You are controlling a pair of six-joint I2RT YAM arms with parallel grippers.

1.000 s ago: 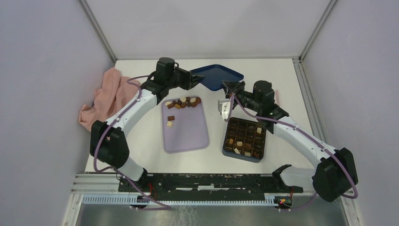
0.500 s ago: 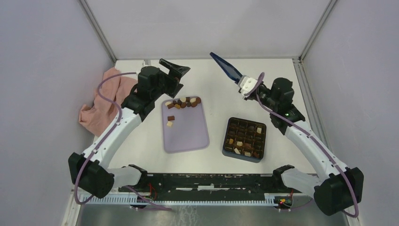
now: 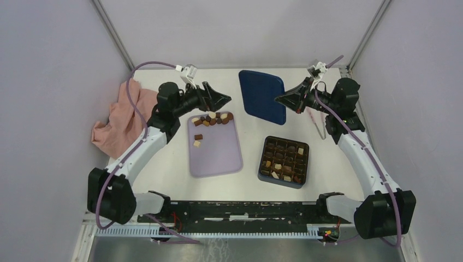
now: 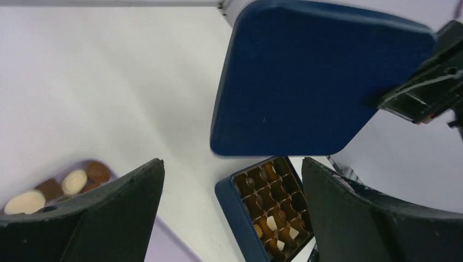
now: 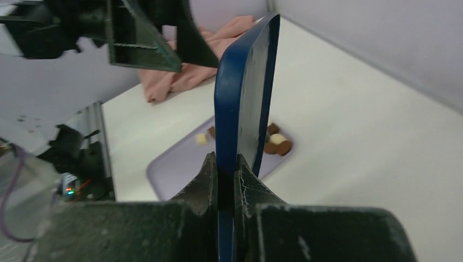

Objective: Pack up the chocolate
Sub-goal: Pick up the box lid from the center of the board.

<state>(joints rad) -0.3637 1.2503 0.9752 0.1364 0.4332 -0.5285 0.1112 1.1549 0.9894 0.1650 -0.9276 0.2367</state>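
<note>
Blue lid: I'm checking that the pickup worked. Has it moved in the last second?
Yes. The blue lid has turned in the air and reaches nearer the box in the top view, clamped on edge by the right end effector.

Lilac tray point(image 3: 215, 155), table centre: chocolate pieces point(image 3: 212, 118) clustered at its 12 o'clock edge. Dark blue grid box point(image 3: 284, 161), part-filled, at the tray's 3 o'clock; blue lid point(image 3: 261, 95) aloft at the table's 12 o'clock, right gripper point(image 3: 279, 99) pinching its 3 o'clock edge. Pink cloth point(image 3: 123, 117), 9 o'clock.
</note>
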